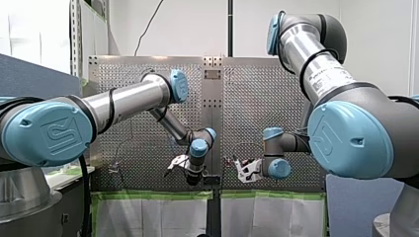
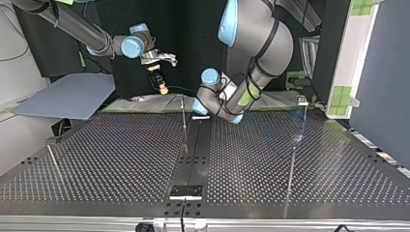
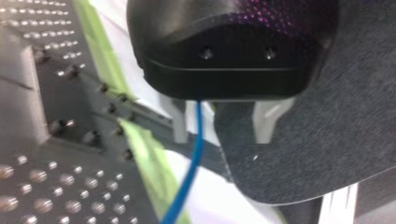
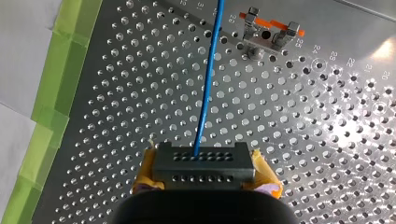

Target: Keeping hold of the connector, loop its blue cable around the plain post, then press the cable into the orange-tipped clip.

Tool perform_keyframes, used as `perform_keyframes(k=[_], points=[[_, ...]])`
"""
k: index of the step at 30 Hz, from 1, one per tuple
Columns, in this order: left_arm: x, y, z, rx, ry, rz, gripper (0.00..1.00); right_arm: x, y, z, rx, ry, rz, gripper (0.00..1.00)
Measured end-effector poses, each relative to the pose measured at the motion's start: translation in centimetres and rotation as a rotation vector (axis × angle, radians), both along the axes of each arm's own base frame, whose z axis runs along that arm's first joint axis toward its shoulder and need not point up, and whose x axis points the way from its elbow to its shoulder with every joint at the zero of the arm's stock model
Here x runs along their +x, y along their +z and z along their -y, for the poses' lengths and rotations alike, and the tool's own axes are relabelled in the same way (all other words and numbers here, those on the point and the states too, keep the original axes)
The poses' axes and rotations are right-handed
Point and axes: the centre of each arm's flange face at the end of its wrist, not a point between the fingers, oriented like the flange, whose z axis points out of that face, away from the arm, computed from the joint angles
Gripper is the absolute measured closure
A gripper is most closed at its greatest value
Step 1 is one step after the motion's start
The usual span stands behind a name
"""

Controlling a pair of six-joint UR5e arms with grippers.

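The front view looks from behind my shoulders over the counter (image 1: pixel 257 98); the top view faces me across it. Both wrist views sit close, sharing the blue cable (image 4: pixel 205 93).

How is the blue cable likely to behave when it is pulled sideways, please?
Probably flexible rather than stiff: the blue cable curves gently past my left gripper. It looks thin and light, so it should follow the connector clamped in my right gripper. Running loose between the open left fingers, it will likely slide.
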Motion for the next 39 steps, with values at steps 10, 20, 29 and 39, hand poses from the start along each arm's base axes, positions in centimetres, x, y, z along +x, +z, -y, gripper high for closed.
perform_keyframes(k=[10, 20, 29, 39], points=[[0.0, 0.3, -0.2, 0.005, 0.034, 0.067, 0.99, -0.3, 0.0, 0.2, 0.003, -0.007, 0.0, 1.0], [-0.4, 3.7, -0.3, -0.043, 0.044, 0.151, 0.99, -0.8, 0.0, 0.6, 0.011, -0.032, 0.008, 1.0], [-2.0, 6.9, 0.6, -0.094, 0.065, 0.234, 0.99, -2.0, 0.0, 1.6, 0.034, -0.086, 0.012, 1.0], [-4.0, 6.2, 1.3, -0.092, 0.077, 0.269, 0.99, -3.2, 0.0, 2.4, 0.048, -0.121, 0.024, 1.0]])
